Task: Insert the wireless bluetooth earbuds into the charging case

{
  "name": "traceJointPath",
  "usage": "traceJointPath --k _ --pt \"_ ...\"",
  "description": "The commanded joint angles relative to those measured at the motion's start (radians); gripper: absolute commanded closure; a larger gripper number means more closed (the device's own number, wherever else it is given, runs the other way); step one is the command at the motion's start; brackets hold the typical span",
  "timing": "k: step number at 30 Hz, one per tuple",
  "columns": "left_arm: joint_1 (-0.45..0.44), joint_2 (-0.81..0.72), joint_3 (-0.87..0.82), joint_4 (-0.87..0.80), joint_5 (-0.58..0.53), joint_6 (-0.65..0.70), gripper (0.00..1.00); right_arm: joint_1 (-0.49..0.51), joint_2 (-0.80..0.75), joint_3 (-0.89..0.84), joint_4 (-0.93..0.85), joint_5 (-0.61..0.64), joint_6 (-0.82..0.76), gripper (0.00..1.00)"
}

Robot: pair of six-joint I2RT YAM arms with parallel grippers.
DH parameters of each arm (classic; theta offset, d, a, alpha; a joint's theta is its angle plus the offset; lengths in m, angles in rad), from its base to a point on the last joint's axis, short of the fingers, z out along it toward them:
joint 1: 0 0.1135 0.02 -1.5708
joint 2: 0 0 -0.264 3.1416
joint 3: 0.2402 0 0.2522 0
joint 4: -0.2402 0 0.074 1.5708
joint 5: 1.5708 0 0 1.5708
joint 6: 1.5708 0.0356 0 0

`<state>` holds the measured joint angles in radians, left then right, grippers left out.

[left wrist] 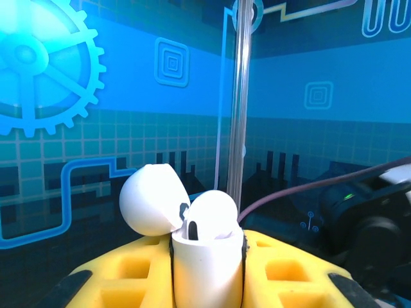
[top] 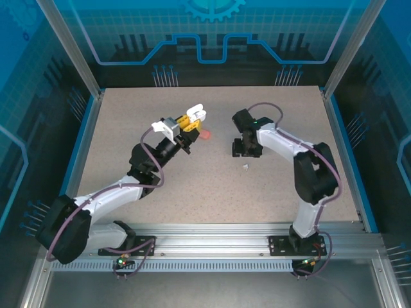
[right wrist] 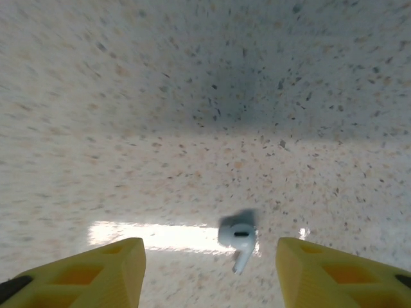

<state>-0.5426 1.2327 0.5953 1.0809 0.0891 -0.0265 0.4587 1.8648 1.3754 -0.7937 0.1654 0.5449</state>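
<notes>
Speckled beige surface (top: pixel 128 128) inside a blue-lit enclosure: the left fingers (top: pixel 188 122) are clamped on one white charging case (left wrist: pixel 207 263), its lid flipped open toward 10 o'clock. The right fingers (top: pixel 246 151) stand parted, holding nothing, above one white earbud (right wrist: pixel 236 239) lying on the surface at their 6 o'clock. One pink piece (top: pixel 205 134) lies at the case's 5 o'clock.
</notes>
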Motion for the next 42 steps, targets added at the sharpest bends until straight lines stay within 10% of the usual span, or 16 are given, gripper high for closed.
traceJointPath --k 1,42 --pt "0.01 -0.038 -0.018 0.019 -0.019 0.01 1.0 -0.011 0.062 0.041 -0.071 0.027 -0.078 0.47" --pt "0.014 -0.021 -0.008 0.01 -0.008 -0.016 1.0 -0.017 0.104 -0.053 -0.059 0.036 -0.035 0.62"
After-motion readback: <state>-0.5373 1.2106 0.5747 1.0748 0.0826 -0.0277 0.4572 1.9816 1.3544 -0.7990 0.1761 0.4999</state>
